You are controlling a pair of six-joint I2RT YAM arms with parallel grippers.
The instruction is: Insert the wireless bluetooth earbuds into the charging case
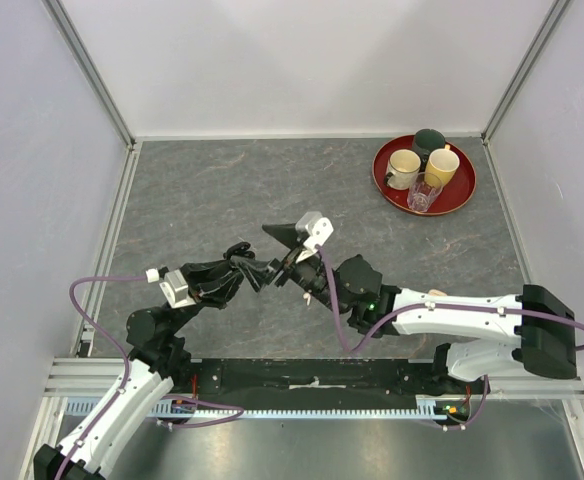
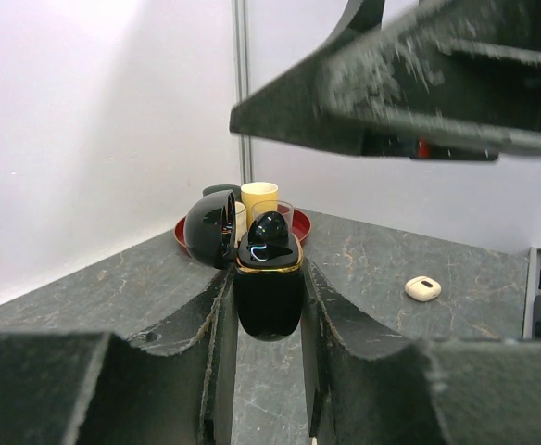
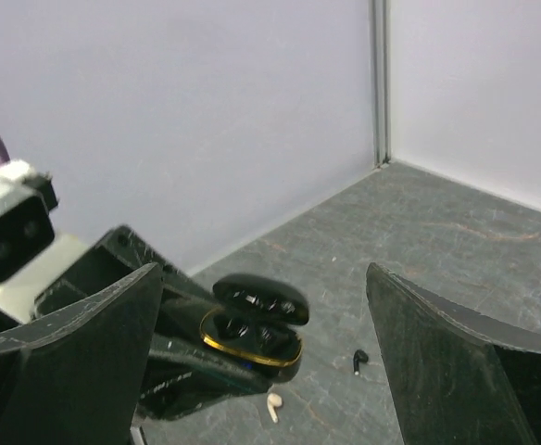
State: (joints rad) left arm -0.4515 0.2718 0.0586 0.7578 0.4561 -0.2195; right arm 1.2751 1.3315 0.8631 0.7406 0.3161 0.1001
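Note:
My left gripper (image 2: 269,320) is shut on the black charging case (image 2: 269,287), which has a gold rim and an open lid (image 2: 209,228). A glossy black earbud (image 2: 270,232) sits in the case. In the right wrist view the open case (image 3: 252,332) is just ahead, with a cream-white earbud (image 3: 273,406) and a black earbud (image 3: 358,358) on the table below. A closed cream-white charging case lies to the right. My right gripper (image 3: 263,278) is open and empty, above the black case. In the top view the two grippers (image 1: 260,272) (image 1: 284,252) meet at mid-table.
A red tray (image 1: 384,185) with several cups stands at the back right corner; it also shows behind the case in the left wrist view (image 2: 300,222). White walls close in the table on three sides.

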